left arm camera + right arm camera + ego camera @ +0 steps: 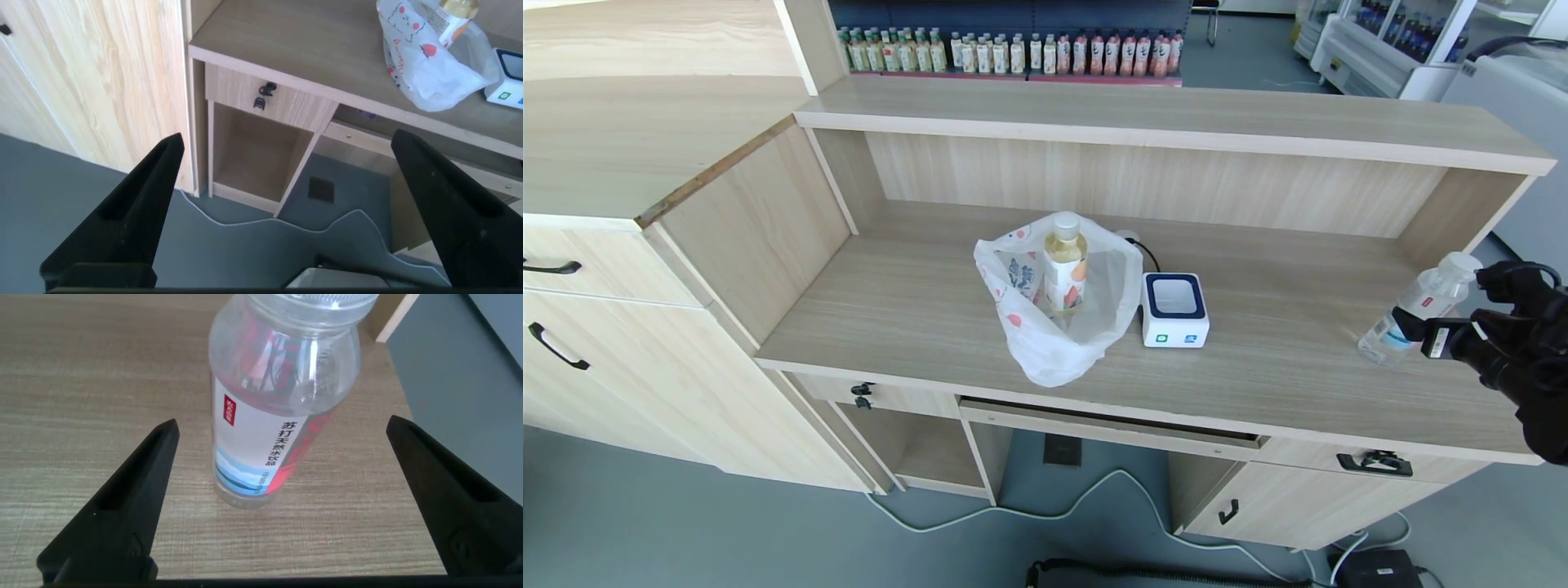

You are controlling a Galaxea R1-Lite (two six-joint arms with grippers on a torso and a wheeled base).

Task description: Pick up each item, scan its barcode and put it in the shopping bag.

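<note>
You are partway through, by the look of it. One item is already bagged. A pale yellow drink bottle stands upright inside the white shopping bag. The bag sits open on the counter, just to the left of the barcode scanner. Nothing here tells you whether that bottle was scanned.

The one item you can see outside the bag is the clear water bottle. It stands upright on the counter well to the right of the scanner, near the counter's right end.

Your right gripper is at that bottle. Its fingers are spread wide, one on each side of the bottle's body. There is a clear gap on both sides, so it has hold of nothing yet. I judge the pick of this second item to be only just set up.

For this bottle, nearly everything remains:
- Close on it and lift it.
- Bring it left to the scanner and turn its label toward the scanner's window.
- Carry it on past the scanner and lower it into the bag beside the drink bottle.

Your left gripper is fully spread and empty. It hangs low and well to the left of the scanner, out in front of the counter and above the floor, farther left than the bag. It has no part in the work at this moment.
</note>
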